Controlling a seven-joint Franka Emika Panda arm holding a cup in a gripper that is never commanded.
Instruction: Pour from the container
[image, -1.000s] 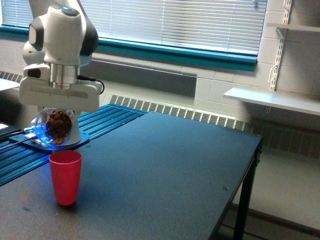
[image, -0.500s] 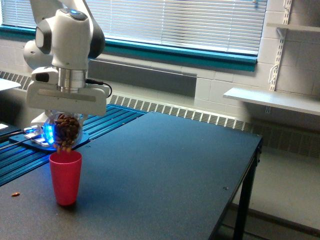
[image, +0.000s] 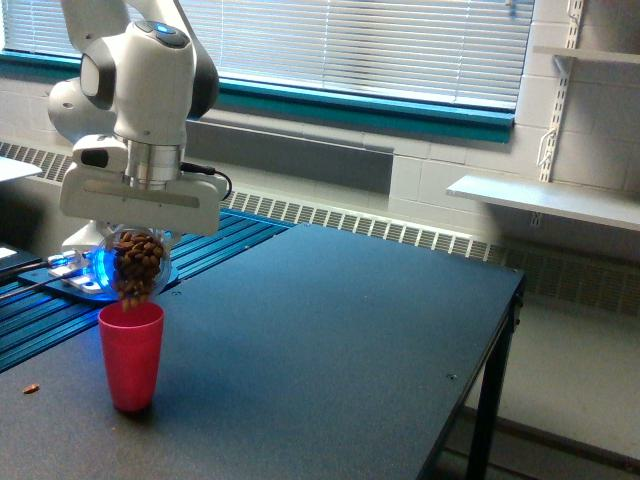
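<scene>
I see the gripper (image: 140, 240) clamped across the container (image: 138, 265), which tips mouth-down just above the red cup (image: 131, 355). It looks like thin, light plastic, probably slick and easily crushed, so I judge a gentle mid-wall pinch best while the nuts (image: 134, 275) slide out

Clear round container (image: 138, 264) of brown nut-like pieces, tipped mouth-down just above the red cup, apparently spilling
</scene>
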